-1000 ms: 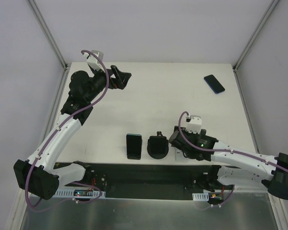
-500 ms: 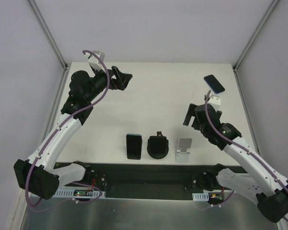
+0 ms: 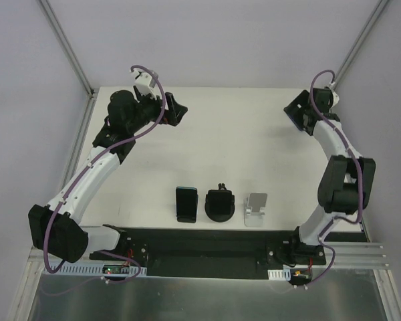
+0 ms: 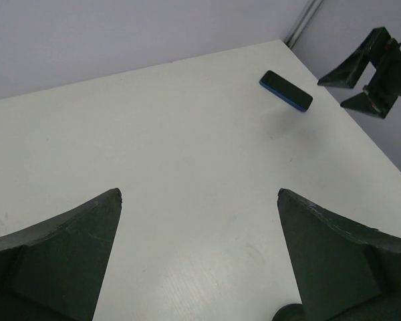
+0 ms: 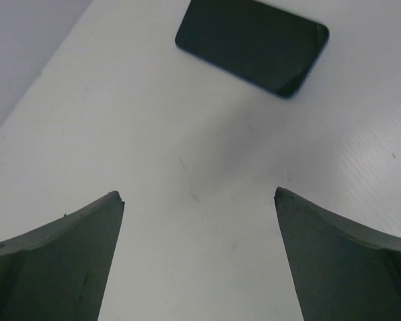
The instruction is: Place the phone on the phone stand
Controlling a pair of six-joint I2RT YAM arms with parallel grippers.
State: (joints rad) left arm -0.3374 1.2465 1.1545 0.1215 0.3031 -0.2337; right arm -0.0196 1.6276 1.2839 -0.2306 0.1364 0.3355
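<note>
Just ahead of the right gripper (image 5: 197,195), whose fingers are spread wide and hold nothing, the phone (image 5: 254,43) lies flat on the table (image 5: 140,120), untouched. Well behind this gripper, near the arm bases, stands the silver phone stand (image 3: 256,208). Far across the table, the left gripper (image 4: 199,194) is likewise spread wide.

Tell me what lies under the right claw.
Only white table shows beneath the open right claw; the dark phone lies flat just ahead of it. From above, the claw largely covers the phone.
</note>
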